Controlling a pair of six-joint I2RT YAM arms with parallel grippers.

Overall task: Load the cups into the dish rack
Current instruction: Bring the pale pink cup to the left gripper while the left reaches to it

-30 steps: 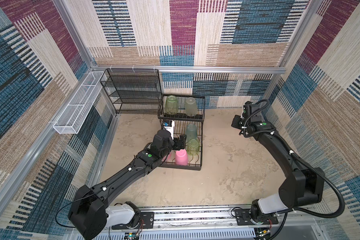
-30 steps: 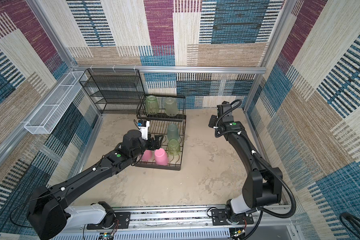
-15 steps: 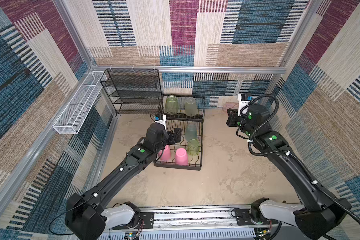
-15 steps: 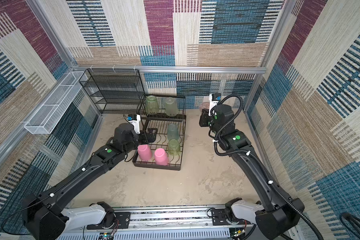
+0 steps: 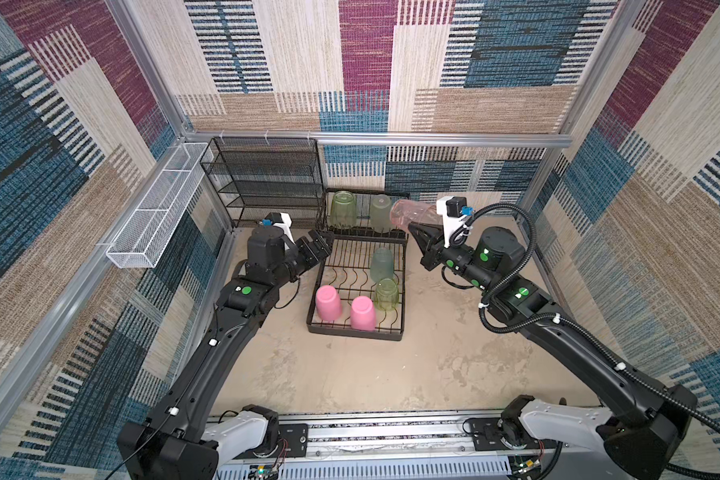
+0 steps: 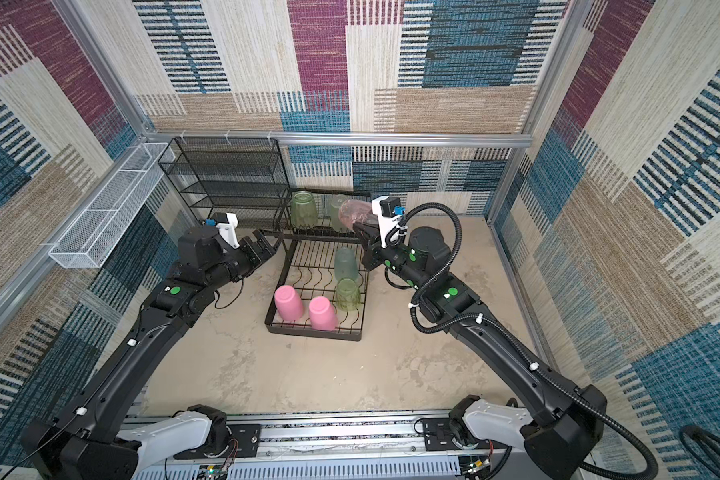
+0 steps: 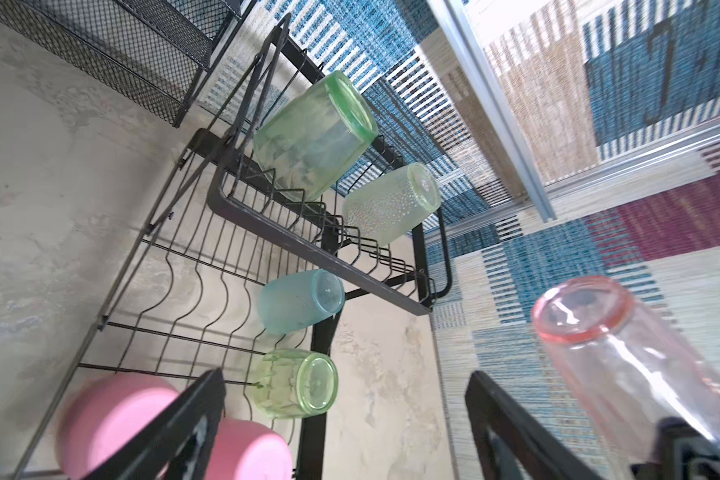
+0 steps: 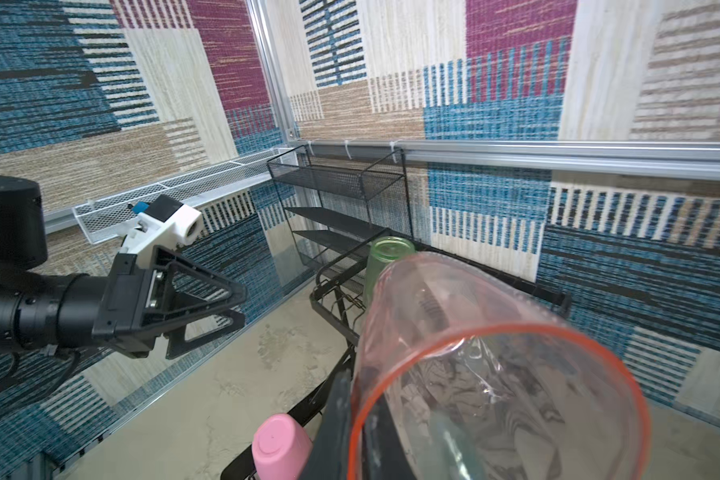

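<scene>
Now right gripper [image 5: 411,227] clamps clear pink cup [image 5: 413,212] by rack [image 5: 354,335] edge; left gripper [image 5: 323,243] wide

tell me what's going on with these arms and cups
The robot is loading cups into the black dish rack. The right gripper is shut on a clear pink cup, holding it on its side by the right end of the raised shelf. The left gripper is open and empty, beside the rack's left edge. Six cups sit upside down in the rack: two green cups on the shelf, and a teal cup, a ribbed green cup and two opaque pink cups in the lower tray.
</scene>
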